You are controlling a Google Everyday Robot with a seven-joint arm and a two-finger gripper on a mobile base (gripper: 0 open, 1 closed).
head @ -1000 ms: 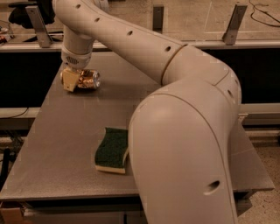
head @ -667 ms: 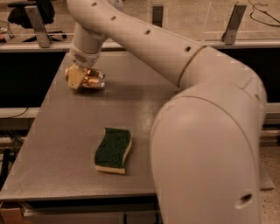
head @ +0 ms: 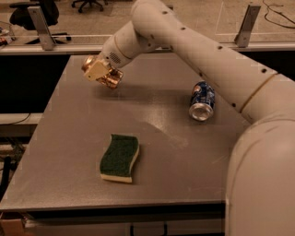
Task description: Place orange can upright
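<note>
1. Camera view: the orange can (head: 112, 79) is clamped tilted in the gripper (head: 97, 70), seemingly just clear of the table (head: 60, 138), probably so it can be turned upright before release.
2. Well apart from the gripper, picture-right, a blue can (head: 202, 101) lies on its side; a green sponge (head: 120, 157) lies nearer the camera.
3. The table is grey and matte; an office chair (head: 37, 11) stands beyond the gripper.

You get one view, high and close behind the arm, looking down across the table (head: 69, 138); the gripper (head: 98, 71) sits upper left, clasping the orange can (head: 112, 79).
</note>
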